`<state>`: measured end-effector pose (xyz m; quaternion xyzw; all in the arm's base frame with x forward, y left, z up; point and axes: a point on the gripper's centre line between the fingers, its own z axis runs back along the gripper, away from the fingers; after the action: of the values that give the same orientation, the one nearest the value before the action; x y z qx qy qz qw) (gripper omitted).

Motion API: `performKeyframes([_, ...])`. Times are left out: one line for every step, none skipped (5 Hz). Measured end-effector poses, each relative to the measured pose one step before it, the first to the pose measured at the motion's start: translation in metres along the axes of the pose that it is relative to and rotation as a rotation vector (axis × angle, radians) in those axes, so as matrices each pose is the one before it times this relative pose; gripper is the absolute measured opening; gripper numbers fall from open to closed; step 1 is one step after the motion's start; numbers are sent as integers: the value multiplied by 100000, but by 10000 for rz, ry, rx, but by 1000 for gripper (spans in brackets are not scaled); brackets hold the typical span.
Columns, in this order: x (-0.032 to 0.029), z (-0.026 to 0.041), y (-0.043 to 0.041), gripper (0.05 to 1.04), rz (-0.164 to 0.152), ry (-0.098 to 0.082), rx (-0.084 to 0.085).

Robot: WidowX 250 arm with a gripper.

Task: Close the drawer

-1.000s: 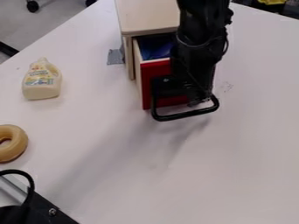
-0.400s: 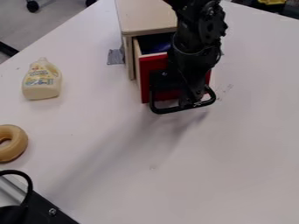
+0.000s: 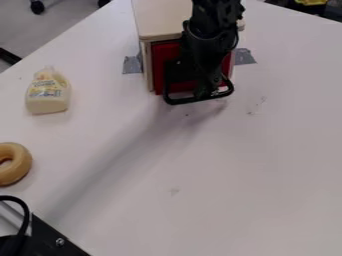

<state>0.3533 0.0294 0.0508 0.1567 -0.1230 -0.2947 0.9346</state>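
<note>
One black gripper (image 3: 212,91) hangs by the black handle (image 3: 184,100) – open or closed, I cannot tell. Right behind it, the red drawer (image 3: 162,56) sits inside the wooden cabinet (image 3: 162,17) (flush, or nearly so). Well apart from the gripper are a bottle (image 3: 47,94) and a tan ring (image 3: 22,167).

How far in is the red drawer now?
Shut or very nearly: the red drawer front sits up at the wooden cabinet's front edge, with no drawer interior visible.
</note>
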Motion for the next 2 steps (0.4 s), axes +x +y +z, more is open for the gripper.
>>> performKeyframes([328, -338, 351, 997, 129, 160, -60])
performKeyframes([24, -117, 53, 997, 322, 190, -390])
